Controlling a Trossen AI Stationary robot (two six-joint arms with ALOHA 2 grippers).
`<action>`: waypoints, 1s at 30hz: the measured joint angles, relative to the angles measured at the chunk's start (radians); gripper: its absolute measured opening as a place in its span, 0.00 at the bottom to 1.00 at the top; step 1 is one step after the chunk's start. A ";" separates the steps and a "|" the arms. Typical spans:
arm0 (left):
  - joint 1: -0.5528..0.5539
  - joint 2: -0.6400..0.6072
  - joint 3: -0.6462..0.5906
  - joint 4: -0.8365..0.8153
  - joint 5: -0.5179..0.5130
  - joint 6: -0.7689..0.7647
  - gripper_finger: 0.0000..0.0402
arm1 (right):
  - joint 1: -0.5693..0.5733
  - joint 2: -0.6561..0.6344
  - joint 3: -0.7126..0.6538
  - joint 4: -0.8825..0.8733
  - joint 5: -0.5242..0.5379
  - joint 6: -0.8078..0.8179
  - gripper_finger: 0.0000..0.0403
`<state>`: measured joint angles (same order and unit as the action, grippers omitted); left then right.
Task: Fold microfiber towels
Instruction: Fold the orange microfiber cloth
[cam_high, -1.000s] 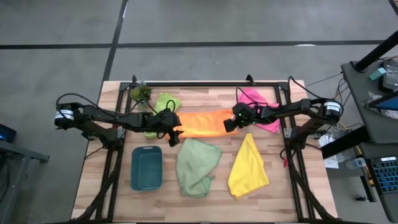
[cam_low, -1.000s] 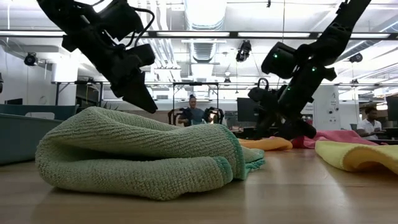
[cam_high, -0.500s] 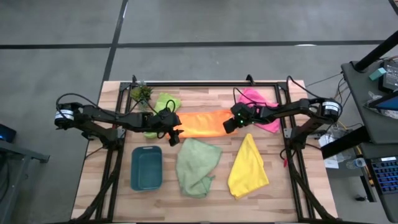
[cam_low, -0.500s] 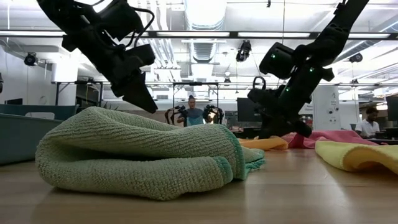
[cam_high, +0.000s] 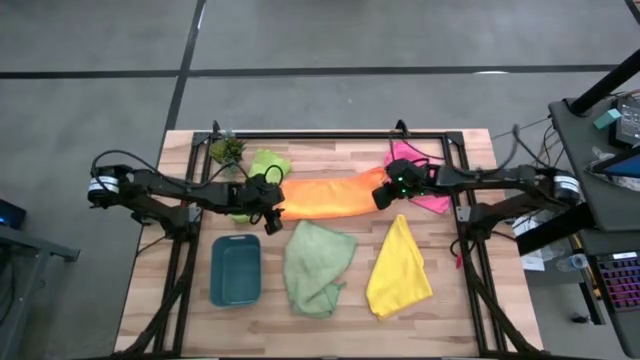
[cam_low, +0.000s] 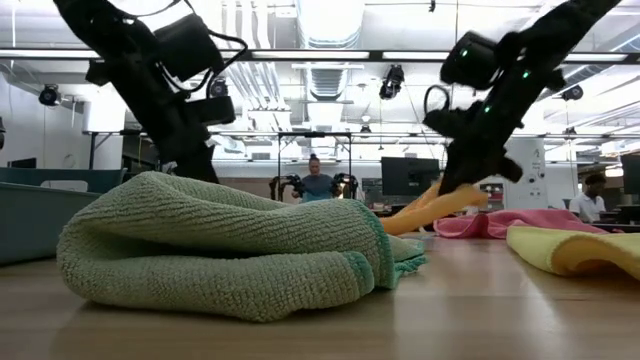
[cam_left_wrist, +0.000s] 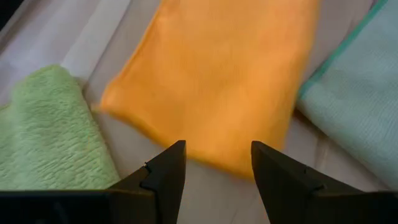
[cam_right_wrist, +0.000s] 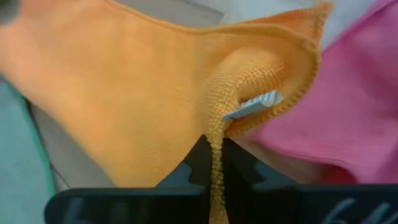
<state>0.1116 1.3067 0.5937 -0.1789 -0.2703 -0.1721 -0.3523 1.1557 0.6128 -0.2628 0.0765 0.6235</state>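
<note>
We've got the right gripper (cam_high: 385, 193) clamped tight on one end of the orange towel (cam_high: 325, 196), a thin fold of cloth pinched between the fingers, that end lifted off the table (cam_high: 470, 300). The towel lies across the middle of the table towards the far edge, its other end down on the wood by the left gripper (cam_high: 272, 212), which hovers over it with jaws partly apart and nothing in them.

Here's the worry: only a slim pinch of fabric is held, so a quick pull may slide it out. And with just one end gripped, the free end could drag along the wood and bunch up rather than fold flat, unless we get the left gripper down on it.

Crowded neighbourhood too. The pink towel (cam_high: 425, 180) sits just beside the held end near the far right corner, and could get snagged. The lime green towel (cam_high: 262, 170) lies right by the loose end near the far left, with the potted plant (cam_high: 227, 150) beyond it. Nearer the front edge, the sage green towel (cam_high: 318, 265) lies heaped just beside the orange one, with the yellow towel (cam_high: 400, 270) to its right and the teal tray (cam_high: 236, 270) to its left, so landing space looks tight.
</note>
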 joint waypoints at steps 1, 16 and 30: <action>0.000 0.000 -0.013 0.028 0.000 -0.003 0.41 | 0.000 -0.024 0.000 -0.014 0.004 0.000 0.03; 0.000 0.000 -0.127 0.267 0.002 -0.006 0.41 | 0.014 0.010 0.001 0.302 -0.103 0.064 0.03; 0.001 0.000 -0.186 0.328 0.001 -0.082 0.41 | 0.034 0.447 0.292 0.463 -0.183 -0.022 0.03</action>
<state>0.1127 1.3071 0.4077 0.1495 -0.2689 -0.2540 -0.3187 1.6025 0.9045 0.1997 -0.1067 0.6019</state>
